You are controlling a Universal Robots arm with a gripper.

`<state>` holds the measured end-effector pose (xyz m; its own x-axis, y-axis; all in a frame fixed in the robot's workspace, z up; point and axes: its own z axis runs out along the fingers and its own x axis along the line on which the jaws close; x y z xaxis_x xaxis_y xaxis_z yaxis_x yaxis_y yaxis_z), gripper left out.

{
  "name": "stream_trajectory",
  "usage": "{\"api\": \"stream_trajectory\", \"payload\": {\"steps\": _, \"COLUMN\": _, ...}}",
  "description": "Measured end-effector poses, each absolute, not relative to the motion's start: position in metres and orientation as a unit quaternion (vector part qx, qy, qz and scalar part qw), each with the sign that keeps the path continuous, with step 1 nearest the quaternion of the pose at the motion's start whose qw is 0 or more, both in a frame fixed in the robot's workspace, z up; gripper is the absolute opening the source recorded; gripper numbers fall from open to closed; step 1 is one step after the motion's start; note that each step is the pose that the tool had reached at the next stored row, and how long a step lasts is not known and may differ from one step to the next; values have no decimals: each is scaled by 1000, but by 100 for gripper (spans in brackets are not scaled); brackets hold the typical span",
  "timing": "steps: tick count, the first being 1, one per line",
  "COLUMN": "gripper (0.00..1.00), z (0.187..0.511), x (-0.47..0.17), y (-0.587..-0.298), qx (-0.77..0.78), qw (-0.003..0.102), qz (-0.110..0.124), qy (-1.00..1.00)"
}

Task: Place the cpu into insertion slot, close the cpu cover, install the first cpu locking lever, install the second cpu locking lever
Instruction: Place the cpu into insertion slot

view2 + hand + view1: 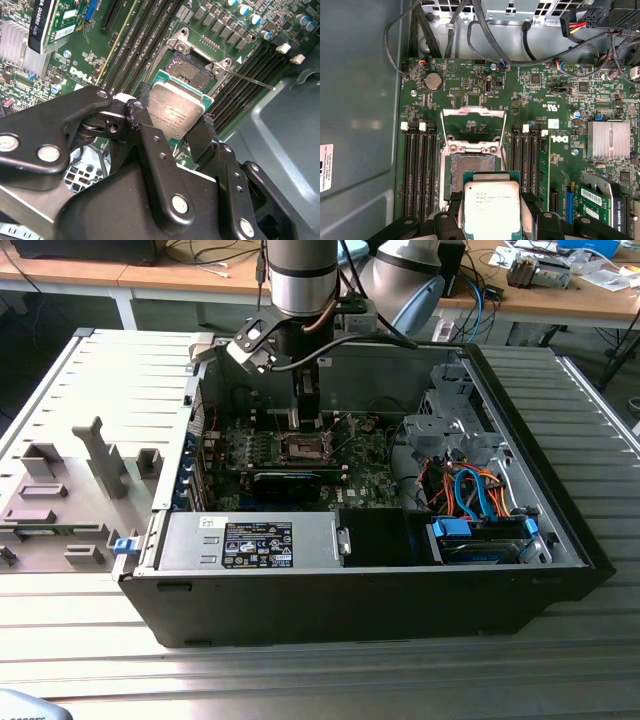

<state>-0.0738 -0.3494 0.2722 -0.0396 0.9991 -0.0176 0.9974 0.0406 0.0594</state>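
Pincer [172, 122] clamped on the chip [179, 107], above the open socket [186, 66].
Chip held by two opposite edges, clear of the socket; cover [474, 121] hinged up, memory slots [420, 170] flanking both sides.

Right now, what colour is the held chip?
The cpu is silver-grey on top, green-edged; first wrist view shows it best.

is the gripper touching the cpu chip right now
Touching. In the second wrist view the gripper has its black fingers pressed against opposite edges of the cpu chip, with no gap on either side.
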Motion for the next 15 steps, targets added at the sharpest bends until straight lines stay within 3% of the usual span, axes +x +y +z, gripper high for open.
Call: {"api": "stream_trajectory", "payload": {"steps": 15, "gripper": 55, "z": 267, "x": -74, "y": -349, "qx": 692, "qw": 27, "qz": 15, "qy": 721}}
